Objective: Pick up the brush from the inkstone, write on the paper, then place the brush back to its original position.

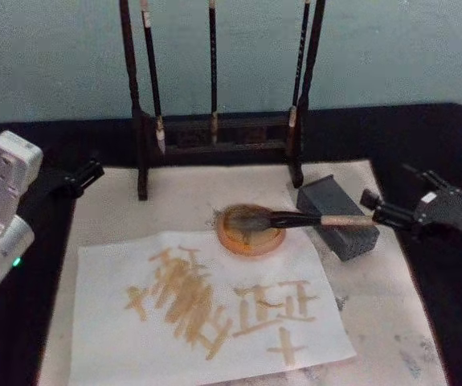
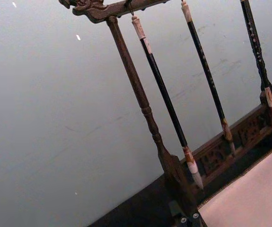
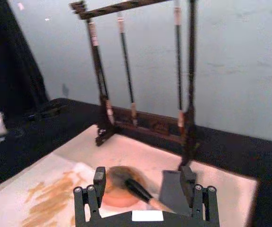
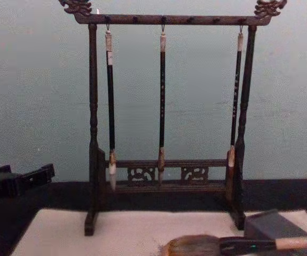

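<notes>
The brush (image 1: 295, 219) lies flat across the round orange-brown inkstone (image 1: 251, 231), its bushy grey-brown head resting on the dish and its black ferrule and pale tan handle running out toward the robot's right, over the top of a dark grey block (image 1: 339, 215) just beside the inkstone. In front of the inkstone lies the paper (image 1: 206, 322), already covered with tan brush strokes (several cross-like marks among them), on a pale mat (image 1: 391, 322) that covers the black table (image 1: 447, 137). The right gripper (image 1: 379, 211) sits at the handle's far end, close to or touching its tip; in the right wrist view its jaws stand apart on either side of the handle, gripping nothing. Behind the mat stands the dark wooden brush rack (image 4: 166, 20) with three thin dark brushes (image 4: 162, 101) hanging from it. The left gripper (image 1: 86, 173) rests at the mat's left edge, well apart from the brush; its jaws are parted.
</notes>
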Motion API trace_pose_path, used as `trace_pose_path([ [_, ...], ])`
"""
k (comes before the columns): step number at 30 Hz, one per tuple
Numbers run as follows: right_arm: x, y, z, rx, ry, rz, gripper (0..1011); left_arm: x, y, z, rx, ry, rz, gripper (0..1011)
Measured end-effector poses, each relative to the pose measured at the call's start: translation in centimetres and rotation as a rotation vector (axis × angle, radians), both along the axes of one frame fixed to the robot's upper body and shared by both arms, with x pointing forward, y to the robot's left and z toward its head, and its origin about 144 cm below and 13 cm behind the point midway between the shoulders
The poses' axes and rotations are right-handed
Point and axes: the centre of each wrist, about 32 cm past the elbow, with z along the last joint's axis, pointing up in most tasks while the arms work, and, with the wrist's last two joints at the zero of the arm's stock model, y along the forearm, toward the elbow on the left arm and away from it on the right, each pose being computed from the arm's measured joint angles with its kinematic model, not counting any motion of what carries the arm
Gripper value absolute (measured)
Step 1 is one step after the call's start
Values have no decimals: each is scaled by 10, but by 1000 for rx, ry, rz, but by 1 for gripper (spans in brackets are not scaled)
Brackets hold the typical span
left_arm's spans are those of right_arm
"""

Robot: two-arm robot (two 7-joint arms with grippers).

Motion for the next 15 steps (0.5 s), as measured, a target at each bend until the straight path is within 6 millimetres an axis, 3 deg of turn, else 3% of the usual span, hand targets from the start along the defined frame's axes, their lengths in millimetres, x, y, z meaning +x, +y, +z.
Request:
trace_pose_path([
  [15, -22, 34, -4, -84, -69, 87, 1008, 0, 0, 0, 0, 0, 0, 1002],
])
